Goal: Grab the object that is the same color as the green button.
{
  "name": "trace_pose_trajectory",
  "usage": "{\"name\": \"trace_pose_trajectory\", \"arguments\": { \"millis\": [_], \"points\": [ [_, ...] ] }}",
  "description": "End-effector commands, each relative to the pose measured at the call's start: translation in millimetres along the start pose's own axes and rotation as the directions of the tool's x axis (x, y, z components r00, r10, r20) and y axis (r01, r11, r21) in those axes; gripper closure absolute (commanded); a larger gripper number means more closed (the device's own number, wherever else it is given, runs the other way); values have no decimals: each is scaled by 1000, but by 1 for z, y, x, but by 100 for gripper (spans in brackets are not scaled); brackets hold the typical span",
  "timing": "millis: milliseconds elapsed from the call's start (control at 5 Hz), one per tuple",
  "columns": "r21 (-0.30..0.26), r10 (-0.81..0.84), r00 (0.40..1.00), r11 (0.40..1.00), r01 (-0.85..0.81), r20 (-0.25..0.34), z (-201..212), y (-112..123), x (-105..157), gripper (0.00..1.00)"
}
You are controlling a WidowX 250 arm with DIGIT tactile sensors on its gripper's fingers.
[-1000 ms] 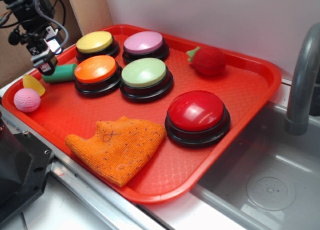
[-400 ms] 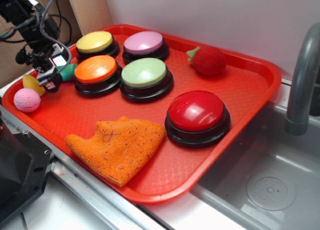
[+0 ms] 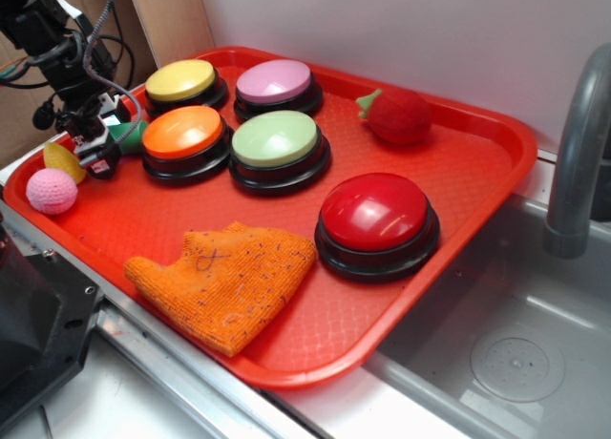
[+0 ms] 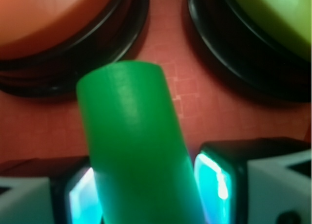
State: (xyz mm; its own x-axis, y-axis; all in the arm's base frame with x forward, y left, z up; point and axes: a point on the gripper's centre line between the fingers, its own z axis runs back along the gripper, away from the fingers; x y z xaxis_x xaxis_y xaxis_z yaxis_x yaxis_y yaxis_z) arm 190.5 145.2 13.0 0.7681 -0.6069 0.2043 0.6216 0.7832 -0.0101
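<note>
The object (image 3: 130,132), a dark-green soft cylinder, lies on the red tray (image 3: 458,162) at the left, beside the orange-topped button (image 3: 181,132). My gripper (image 3: 98,157) is down over its left end and hides most of it. In the wrist view the green object (image 4: 131,136) fills the gap between my two pads, with my gripper (image 4: 144,185) shut on it and both pads against its sides. The green button (image 3: 275,138), pale green on a black base, sits right of the orange one; its edge (image 4: 273,14) shows at the wrist view's top right.
On the tray are also a yellow button (image 3: 181,79), a pink button (image 3: 274,80), a red button (image 3: 374,212), a red strawberry toy (image 3: 396,115) and an orange cloth (image 3: 224,277). A pink ball (image 3: 51,190) and a yellow toy (image 3: 61,158) lie left of my gripper. A sink and faucet (image 3: 578,143) stand to the right.
My gripper has come down from above the green object's left end to tray level and now straddles it. The object's right end has stayed where it was.
</note>
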Motion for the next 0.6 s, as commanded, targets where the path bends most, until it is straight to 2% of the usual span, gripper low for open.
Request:
{"name": "trace_pose_trajectory", "arguments": {
  "millis": [0, 200, 400],
  "points": [
    [48, 234, 972, 971, -235, 29, 37, 1, 17, 100],
    [13, 391, 920, 920, -391, 43, 57, -4, 22, 100],
    [-25, 502, 864, 865, -501, 41, 85, -18, 39, 100]
  ]
}}
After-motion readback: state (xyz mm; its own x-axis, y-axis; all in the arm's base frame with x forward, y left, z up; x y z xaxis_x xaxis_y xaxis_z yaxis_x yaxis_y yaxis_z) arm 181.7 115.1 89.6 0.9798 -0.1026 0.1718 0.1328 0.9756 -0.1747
